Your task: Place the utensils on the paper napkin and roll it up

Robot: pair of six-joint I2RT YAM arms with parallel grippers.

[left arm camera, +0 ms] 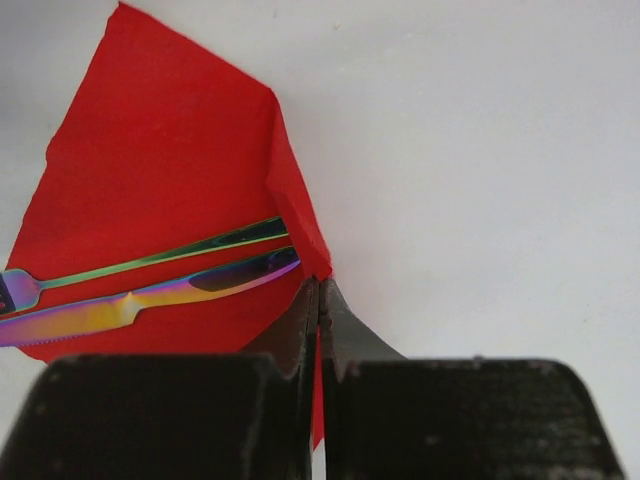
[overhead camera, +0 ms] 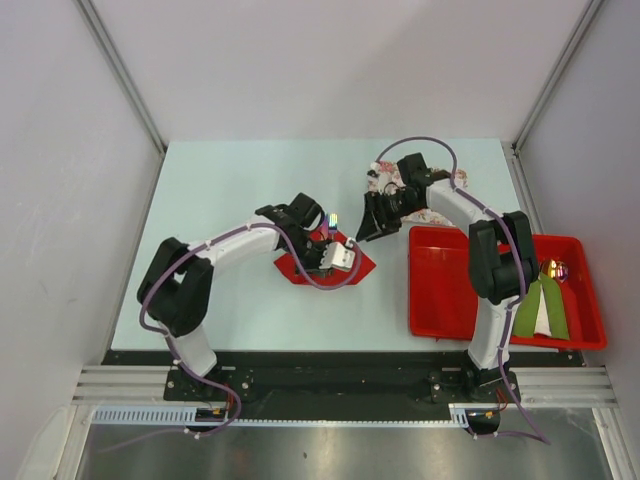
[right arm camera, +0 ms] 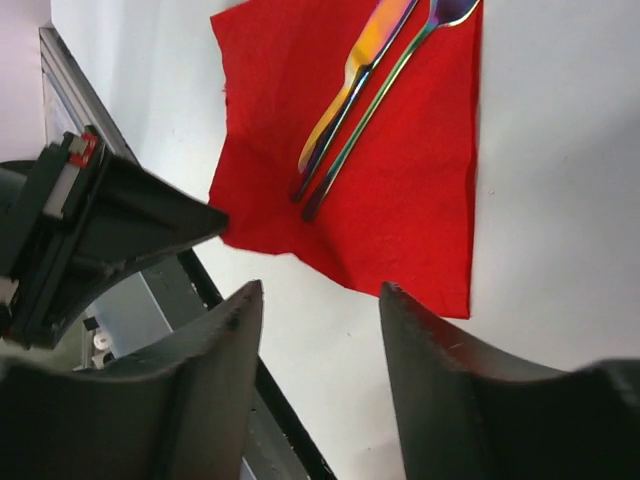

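At table [overhead camera: 230, 180] centre, the red napkin [overhead camera: 293, 266] lies spread out, mostly flat. The left gripper [left arm camera: 318, 290] is low over its front middle part. In the left wrist view the jaws are pressed together on the napkin's edge, with red paper showing in the slit between them. That edge is lifted and folded up off the table.

The utensils [left arm camera: 240, 272] lie on the napkin side by side, near parallel and close together. One is a knife with a serrated blade. The other is slimmer and its head is cut off by the frame, so its type is unclear. Their handle ends sit just beside the raised fold.

The right gripper [right arm camera: 320, 287] hangs above bare table just off the napkin's right side. Its jaws are apart with nothing between them and it touches nothing. In the right wrist view the left gripper's body sits at the left edge.

The floral mat [overhead camera: 385, 180] is at the back, partly under the right arm. The red tray [overhead camera: 430, 300] is on the right, apart from the napkin. A green roll [overhead camera: 528, 310] lies at its far right end.
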